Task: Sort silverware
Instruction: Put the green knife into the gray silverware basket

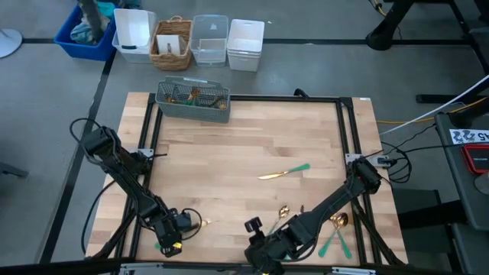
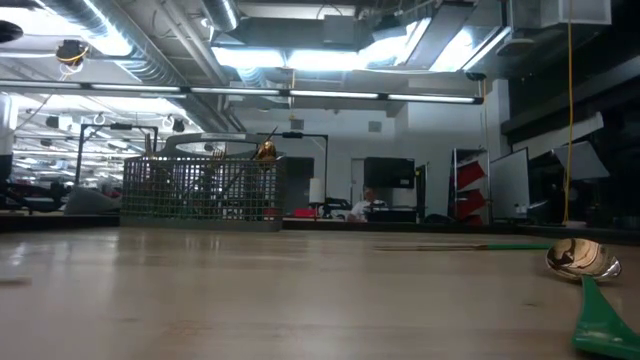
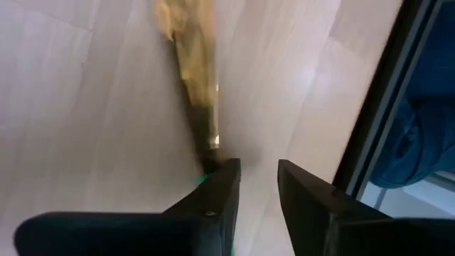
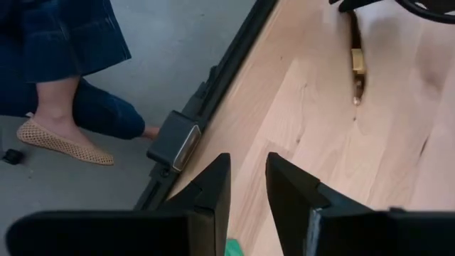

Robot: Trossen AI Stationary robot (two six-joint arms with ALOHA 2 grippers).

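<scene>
Table (image 1: 244, 153) centre open; caddy (image 1: 193, 101) blocks far edge.

A knife (image 1: 284, 172) with a gold blade and teal-green handle lies flat near the middle of the table, handle pointing toward the right side. Near the front right, a gold-bowled spoon (image 1: 337, 227) rests flat with its green handle angled toward the front edge, and a few more gold-and-green pieces (image 1: 289, 211) lie just beside it. Another gold-headed piece (image 3: 193, 64) lies flat near the front left corner. Several pieces stand upright in the mesh caddy (image 1: 193, 99) at the back left.
</scene>
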